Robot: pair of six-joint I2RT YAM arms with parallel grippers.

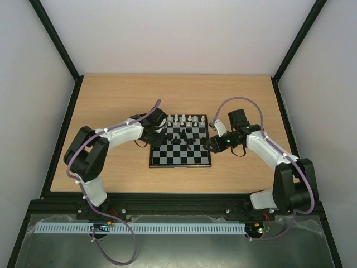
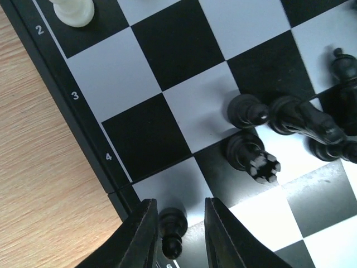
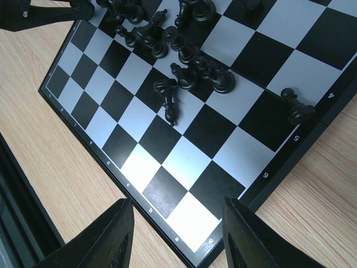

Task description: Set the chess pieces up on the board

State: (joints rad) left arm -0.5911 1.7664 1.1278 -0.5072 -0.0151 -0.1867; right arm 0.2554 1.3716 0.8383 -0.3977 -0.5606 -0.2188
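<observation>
The desk [image 1: 111,100] carries the board [image 1: 181,142], and from above the arms partly cover its side rims. The left hand [image 2: 179,202] is spread around one black pawn [image 2: 172,226]; shadow hides whether the fingers touch it. The right hand [image 3: 177,202] gapes wide over the board's corner, with bare squares just ahead. Beyond them the black chess pieces [image 3: 184,61] huddle, some toppled, too tangled to count.

Table [image 1: 111,100]: light wood-grain top, dark frame [image 1: 62,134] along the left, right and near edges. Board [image 1: 167,158] lies flat on it, about mid-table, sides square to the table edges. Wood shows on all four sides of the board. Wrist views: the board's rim sits flush on the wood.
</observation>
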